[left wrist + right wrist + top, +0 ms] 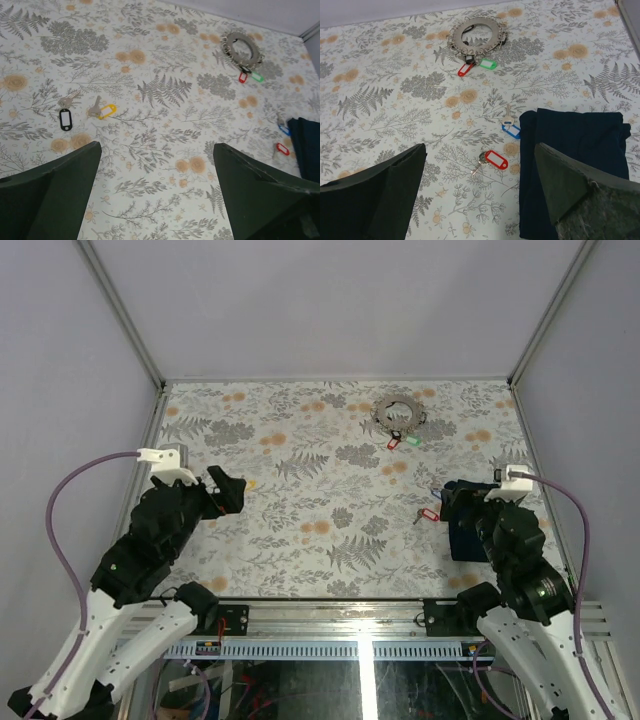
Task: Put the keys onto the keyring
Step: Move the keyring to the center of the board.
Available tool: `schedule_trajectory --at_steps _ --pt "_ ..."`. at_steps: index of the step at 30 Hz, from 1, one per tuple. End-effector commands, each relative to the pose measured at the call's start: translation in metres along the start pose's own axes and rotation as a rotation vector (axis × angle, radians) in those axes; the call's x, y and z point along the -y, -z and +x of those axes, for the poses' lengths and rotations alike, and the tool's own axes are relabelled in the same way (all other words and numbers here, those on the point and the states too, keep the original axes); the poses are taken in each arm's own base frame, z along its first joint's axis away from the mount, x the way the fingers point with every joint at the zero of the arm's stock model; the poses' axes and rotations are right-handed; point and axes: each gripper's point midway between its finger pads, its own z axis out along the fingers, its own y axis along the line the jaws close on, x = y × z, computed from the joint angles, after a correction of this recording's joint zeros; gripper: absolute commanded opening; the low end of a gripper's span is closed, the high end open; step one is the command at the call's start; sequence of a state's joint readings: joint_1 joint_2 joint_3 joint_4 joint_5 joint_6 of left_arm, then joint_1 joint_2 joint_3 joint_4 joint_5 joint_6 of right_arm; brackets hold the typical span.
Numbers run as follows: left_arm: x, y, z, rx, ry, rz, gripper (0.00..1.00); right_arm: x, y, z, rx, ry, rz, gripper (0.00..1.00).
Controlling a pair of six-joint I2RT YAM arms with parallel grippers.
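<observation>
Left gripper (pixel 228 490), right gripper (pixel 452 502): spread wide on both, pinching nothing, hung over the table (pixel 300 430), touching no key.

Outward from the right gripper: red-tag key (pixel 492 160) straight ahead and below, near, roughly midway between the fingers (pixel 375 200). Lying flat, long axis close to crosswise, blade toward the left finger, tag toward the right. Just past it, blue-tag key (pixel 510 127), blade pointing away, tag touching or nearly touching the edge of the cloth (pixel 575 165); cannot tell which.

Outward from the left gripper: black-tag key (pixel 65 119) and yellow-tag key (pixel 102 111) ahead and off to the left, beside each other but apart.

Farthest out: keyring (pixel 399 413) flat at the far side, right of centre, well apart from both grippers, nearer the right arm. Red tag (pixel 465 69) and green tag (pixel 488 63) at its near rim; threaded on or merely lying against it, cannot tell.

Likely next: a pick of the red-tag key by the right arm, as nearest. Probably wants a wrist turn first, so as to close across the key's short side rather than along its length. Then a carry forward to the keyring.
</observation>
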State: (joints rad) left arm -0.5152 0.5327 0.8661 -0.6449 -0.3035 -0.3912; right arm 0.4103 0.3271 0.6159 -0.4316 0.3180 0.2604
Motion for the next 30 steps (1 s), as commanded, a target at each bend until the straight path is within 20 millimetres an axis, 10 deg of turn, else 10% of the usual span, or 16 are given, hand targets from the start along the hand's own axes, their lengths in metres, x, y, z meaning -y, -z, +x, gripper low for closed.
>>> schedule_trajectory --at_steps 1,9,19,30 --pt "0.002 0.019 -0.014 -0.001 0.024 -0.034 0.98 -0.005 0.012 -0.022 -0.046 -0.065 -0.014 0.97" --pt "0.014 0.032 -0.024 -0.047 0.000 -0.022 0.99 -0.011 0.012 -0.039 -0.187 -0.128 0.004 0.99" --pt "0.033 0.004 -0.003 -0.162 -0.051 -0.051 0.99 -0.014 -0.017 -0.024 -0.399 -0.159 0.066 0.99" --pt "0.066 -0.076 0.011 -0.199 -0.169 -0.069 1.00 -0.020 -0.116 -0.018 -0.405 -0.138 0.091 0.98"
